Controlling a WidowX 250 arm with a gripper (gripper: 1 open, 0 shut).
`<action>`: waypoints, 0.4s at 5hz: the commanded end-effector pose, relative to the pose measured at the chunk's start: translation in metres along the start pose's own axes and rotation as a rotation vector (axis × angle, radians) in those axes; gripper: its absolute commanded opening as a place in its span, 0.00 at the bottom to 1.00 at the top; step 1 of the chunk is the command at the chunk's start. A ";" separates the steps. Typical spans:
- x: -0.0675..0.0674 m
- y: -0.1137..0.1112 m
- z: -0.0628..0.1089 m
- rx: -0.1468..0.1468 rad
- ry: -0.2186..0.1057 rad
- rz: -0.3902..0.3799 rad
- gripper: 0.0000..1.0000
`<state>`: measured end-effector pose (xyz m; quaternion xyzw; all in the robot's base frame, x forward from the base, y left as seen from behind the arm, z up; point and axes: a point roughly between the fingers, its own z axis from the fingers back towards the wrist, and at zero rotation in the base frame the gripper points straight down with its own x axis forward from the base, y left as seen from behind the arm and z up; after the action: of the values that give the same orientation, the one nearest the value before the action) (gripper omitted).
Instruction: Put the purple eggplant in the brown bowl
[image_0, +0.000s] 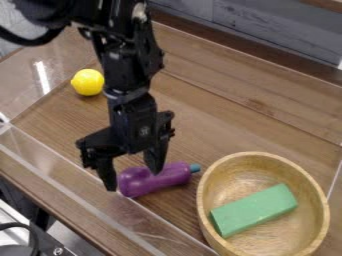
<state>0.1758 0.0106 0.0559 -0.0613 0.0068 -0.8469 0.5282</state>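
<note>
The purple eggplant (163, 179) lies on the wooden table, its teal stem tip pointing right toward the brown bowl (230, 174). The bowl sits at the front right and holds a green rectangular block (253, 209). My gripper (130, 172) hangs open directly over the eggplant's left end. One finger (104, 173) comes down left of the eggplant and the other sits at its upper middle. The fingers straddle it without closing, and I cannot tell if they touch it.
A yellow ball (88, 82) rests at the back left. Clear plastic walls (54, 170) fence the table on the left and front. The black arm (124, 50) rises from the gripper toward the top left.
</note>
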 end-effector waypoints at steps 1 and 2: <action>0.000 0.008 -0.004 0.032 0.010 -0.015 1.00; -0.001 0.011 -0.010 0.036 0.010 -0.016 1.00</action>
<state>0.1841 0.0073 0.0443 -0.0483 -0.0067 -0.8475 0.5285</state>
